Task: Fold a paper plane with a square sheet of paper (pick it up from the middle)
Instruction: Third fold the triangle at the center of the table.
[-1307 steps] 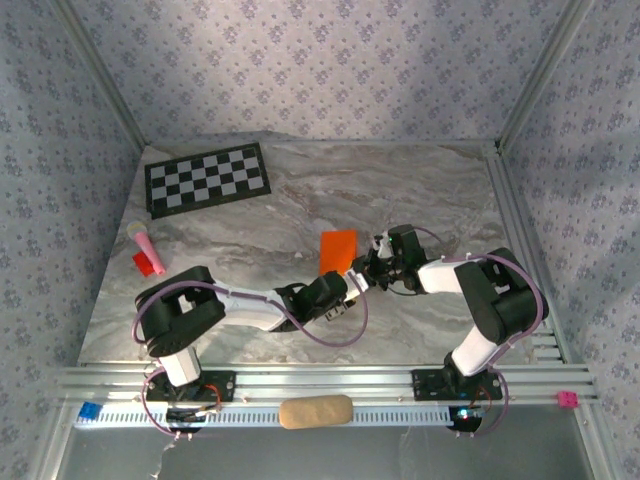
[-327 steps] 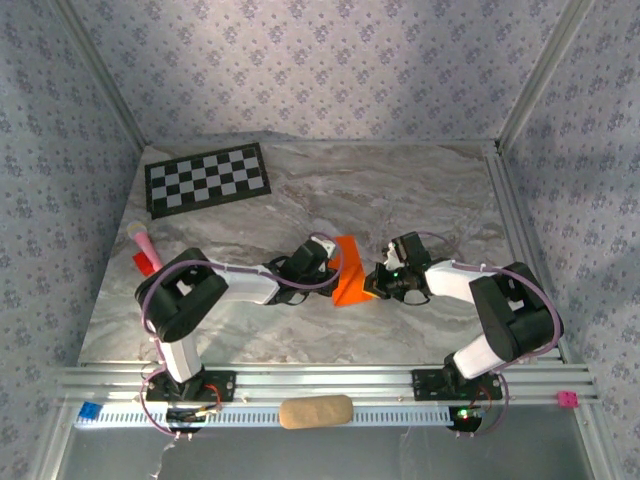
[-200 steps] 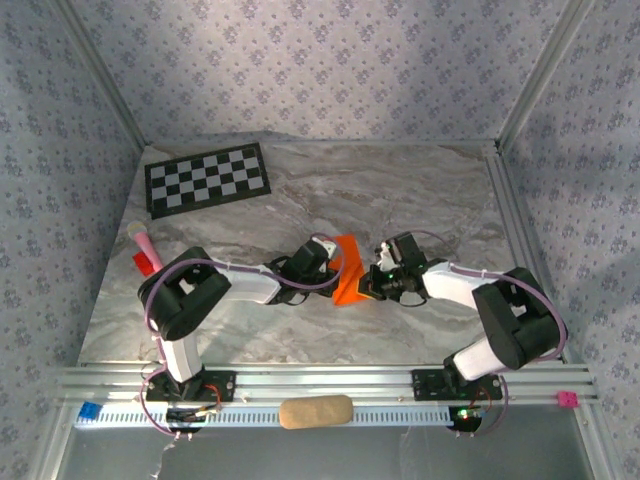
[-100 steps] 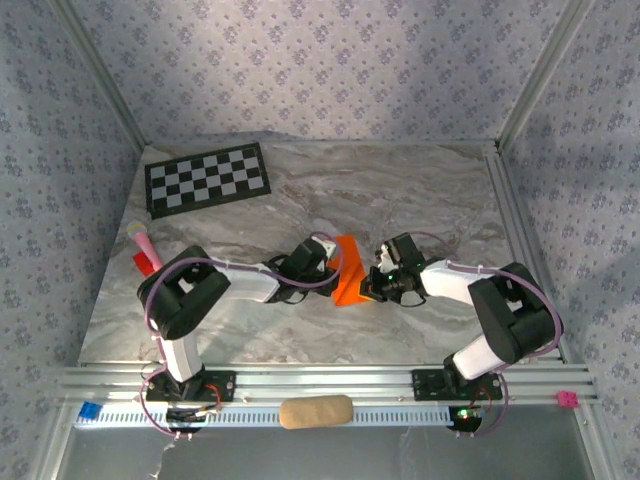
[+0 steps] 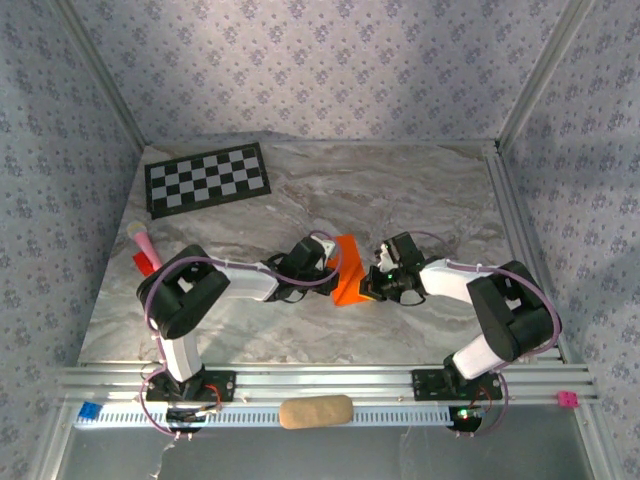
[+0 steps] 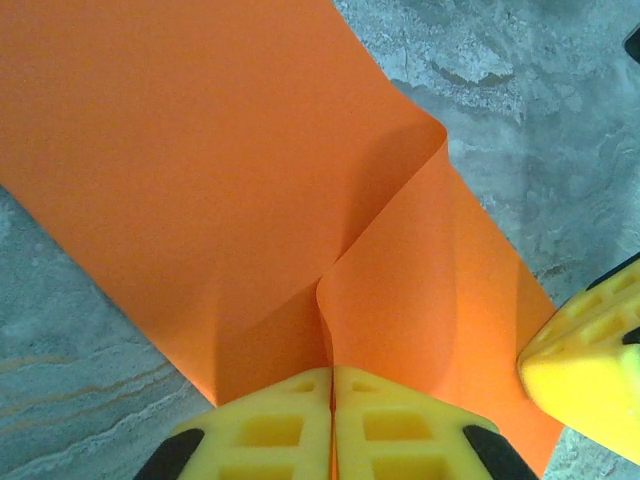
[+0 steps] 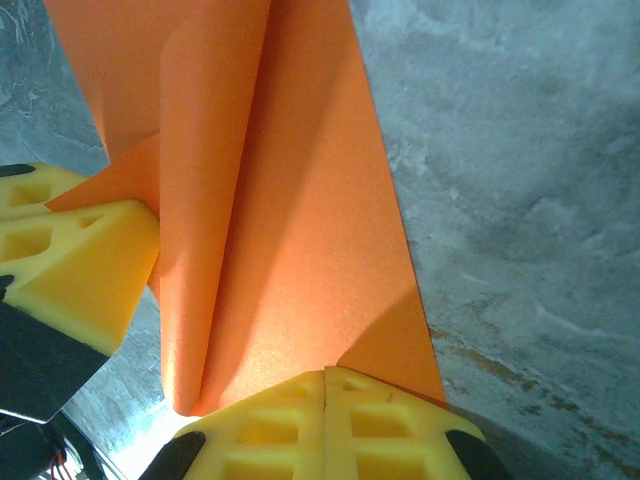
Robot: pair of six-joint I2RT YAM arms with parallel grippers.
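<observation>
The square sheet of paper (image 5: pixel 348 272), bright orange, sits mid-table, bent up into a fold between both grippers. My left gripper (image 5: pixel 328 262) holds its left side. In the left wrist view the yellow pads (image 6: pixel 332 372) are shut with a raised crease of the paper (image 6: pixel 200 150) running in between them. My right gripper (image 5: pixel 372 283) is at the paper's right side. In the right wrist view its pads (image 7: pixel 326 375) are shut on the edge of the paper (image 7: pixel 300 200), which curls into a long roll. Each wrist view shows the other gripper's yellow fingers (image 6: pixel 590 360) (image 7: pixel 70 260) close by.
A black-and-white checkerboard sheet (image 5: pixel 208 178) lies at the back left. A small red and pink object (image 5: pixel 146 250) rests near the left edge. A tan block (image 5: pixel 316 411) sits on the front rail. Aluminium rails (image 5: pixel 515 230) bound the marble table on the right.
Earlier the paper lay flat farther back, with the left gripper nearer the front. The left arm has since swung to the paper's left side and the sheet stands folded. Almost nothing moved in the last second.
</observation>
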